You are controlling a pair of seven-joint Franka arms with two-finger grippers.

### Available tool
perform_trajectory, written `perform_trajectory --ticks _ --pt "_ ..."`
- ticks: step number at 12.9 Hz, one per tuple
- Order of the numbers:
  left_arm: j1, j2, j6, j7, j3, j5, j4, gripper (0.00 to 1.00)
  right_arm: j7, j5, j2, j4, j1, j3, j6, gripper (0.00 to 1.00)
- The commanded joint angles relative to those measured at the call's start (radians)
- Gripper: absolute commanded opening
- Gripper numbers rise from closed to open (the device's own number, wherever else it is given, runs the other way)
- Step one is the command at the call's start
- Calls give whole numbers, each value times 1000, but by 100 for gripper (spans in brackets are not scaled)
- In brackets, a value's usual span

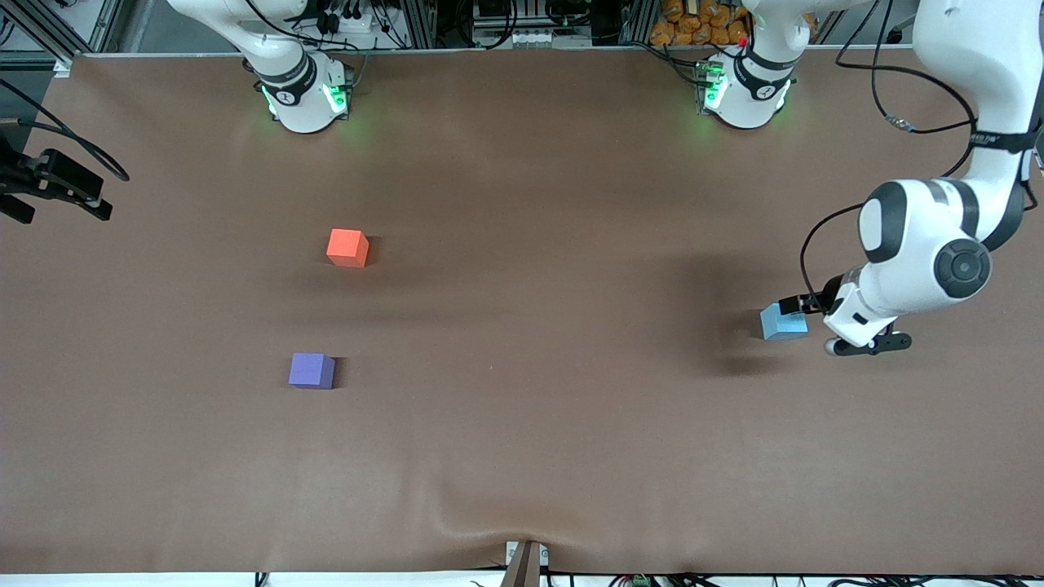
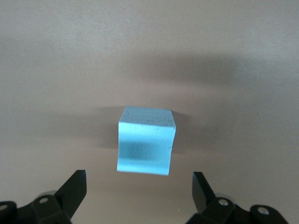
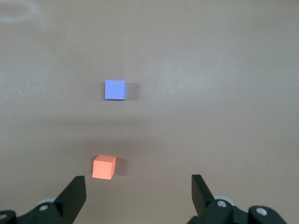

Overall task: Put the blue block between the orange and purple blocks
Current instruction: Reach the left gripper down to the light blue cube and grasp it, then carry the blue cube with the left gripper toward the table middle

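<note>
The blue block (image 1: 784, 323) sits on the table toward the left arm's end. My left gripper (image 1: 803, 314) is low beside it, open. In the left wrist view the blue block (image 2: 145, 142) lies just ahead of the left gripper (image 2: 138, 179), not between the fingers. The orange block (image 1: 347, 247) and the purple block (image 1: 311, 370) sit toward the right arm's end, the purple one nearer the front camera. My right gripper (image 3: 138, 184) is open and empty, high over the table; its view shows the orange block (image 3: 103, 167) and the purple block (image 3: 115, 89). It shows at the left edge of the front view.
A brown cloth (image 1: 571, 424) covers the table, with a wrinkle (image 1: 489, 530) at its near edge. My black right gripper (image 1: 53, 186) juts in at the right arm's end. Both arm bases (image 1: 302, 94) stand along the table's farthest edge.
</note>
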Motion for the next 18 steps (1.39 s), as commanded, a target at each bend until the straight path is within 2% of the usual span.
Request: perform_trajectory --ticks 1,10,11,13,14,15,17,18 --pt "2 44 23 11 -4 2 20 100 -18 4 1 6 -26 13 -7 100" --pt "10 136 91 17 0 4 23 100 -18 4 3 6 -27 13 -22 100" --pt "10 142 92 25 0 4 23 94 -18 6 1 6 -27 12 -23 100" --pt "14 155 95 72 0 4 23 73 -18 4 1 6 -26 13 -24 100" --pt "37 155 106 82 -4 2 22 41 -18 6 3 6 -26 13 -23 100" --pt "42 152 108 85 -7 2 22 3 -18 4 1 6 -26 12 -23 100" --pt "36 136 94 79 -38 -4 22 0 -18 4 1 6 -26 13 -23 100" --pt "40 106 30 76 -90 -7 23 0 -20 4 1 6 -26 13 -23 100"
